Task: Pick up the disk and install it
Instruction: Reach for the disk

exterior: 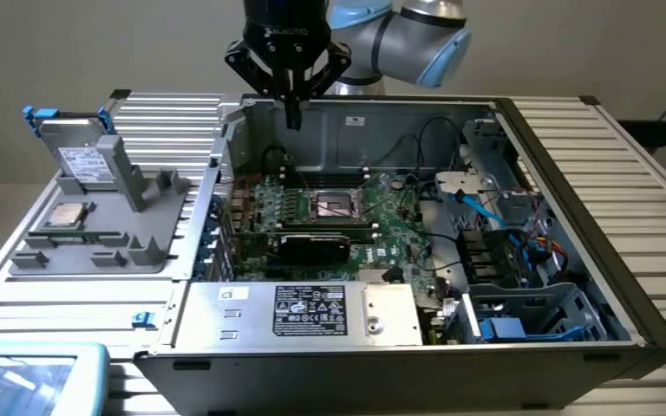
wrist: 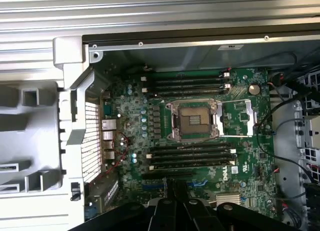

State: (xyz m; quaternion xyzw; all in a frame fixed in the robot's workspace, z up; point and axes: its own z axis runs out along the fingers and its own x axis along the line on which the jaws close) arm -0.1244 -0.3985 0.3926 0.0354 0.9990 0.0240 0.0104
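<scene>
1. Now, my pincer [exterior: 294,120] hangs over the open computer case [exterior: 391,123], near its far wall. Both fingers are pressed together with nothing between them.
2. The disk [exterior: 79,149] is well apart from me, at the exterior view's left. It stands upright in a grey holder [exterior: 73,251] on the slatted tabletop [exterior: 623,165], outside the case. Its white label faces the camera and its blue carrier frame shows at the top corners.
3. A small square processor chip [exterior: 69,214] lies flat on the same holder, just in front of the disk.
4. From my wrist I look down on the green motherboard [wrist: 135,141]. Its processor socket [wrist: 194,120] sits between two banks of memory slots.
5. My dark fingers [wrist: 166,207] meet in a closed point above that board.
6. The grey power-supply box [exterior: 298,310] lies along the case's near side. Beside it, at the exterior view's right, is what looks like a drive cage [exterior: 541,312], though that corner is dim.
</scene>
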